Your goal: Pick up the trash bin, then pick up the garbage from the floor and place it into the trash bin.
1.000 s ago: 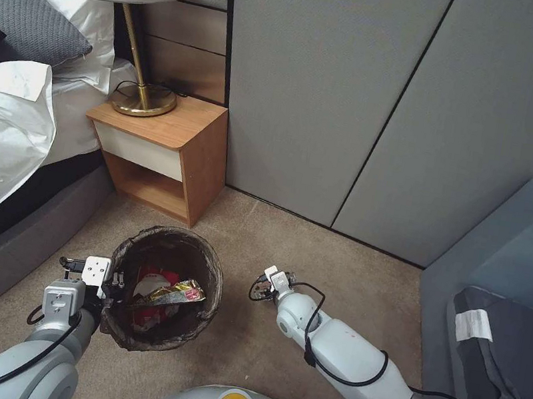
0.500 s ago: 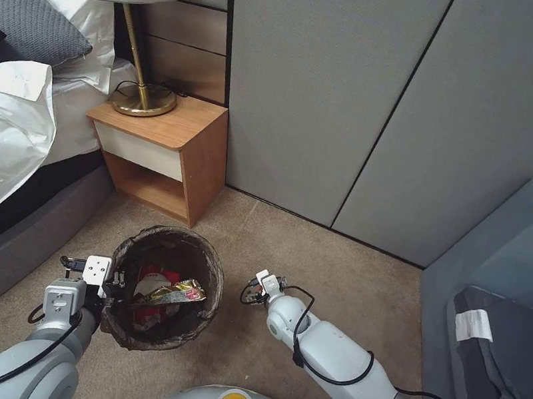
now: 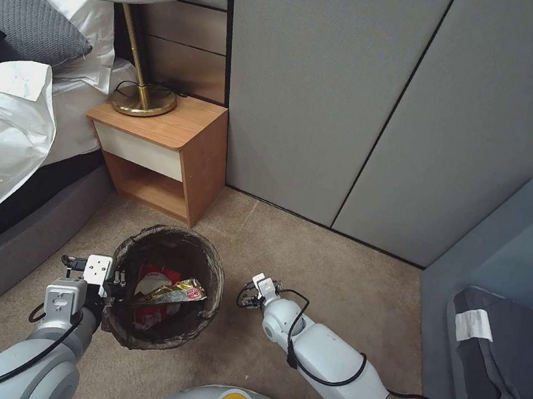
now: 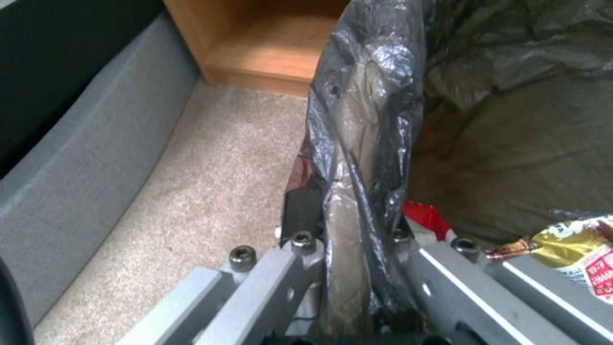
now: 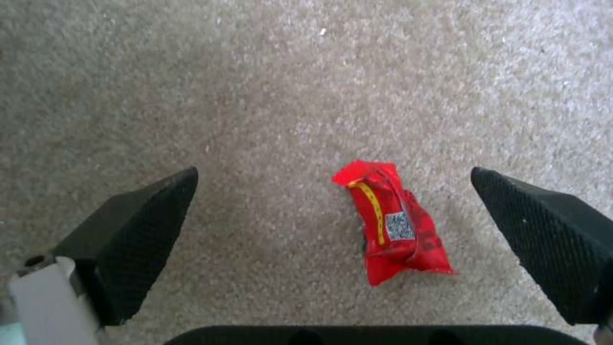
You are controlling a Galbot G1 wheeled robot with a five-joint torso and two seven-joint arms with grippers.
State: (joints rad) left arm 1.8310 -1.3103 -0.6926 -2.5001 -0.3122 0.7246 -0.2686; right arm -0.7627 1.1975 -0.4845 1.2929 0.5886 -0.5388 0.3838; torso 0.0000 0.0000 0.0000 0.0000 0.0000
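Right wrist view is showing the right gripper (image 5: pixel 335 239) hanging over the carpet (image 5: pixel 255 72) with its two black pads (image 5: pixel 137 239) spread wide and nothing between them yet; a small red snack packet (image 5: pixel 392 223) is lying crumpled on the carpet in the gap, nearer one pad than the other. It is looking light, thin and crinkly, likely slippery foil, so pinching across its narrow middle seems safest. Beside it in the head view, the left gripper (image 3: pixel 106 283) is clamping the bag-lined rim of the trash bin (image 3: pixel 165 288), which is already holding red and gold wrappers (image 3: pixel 172 292).
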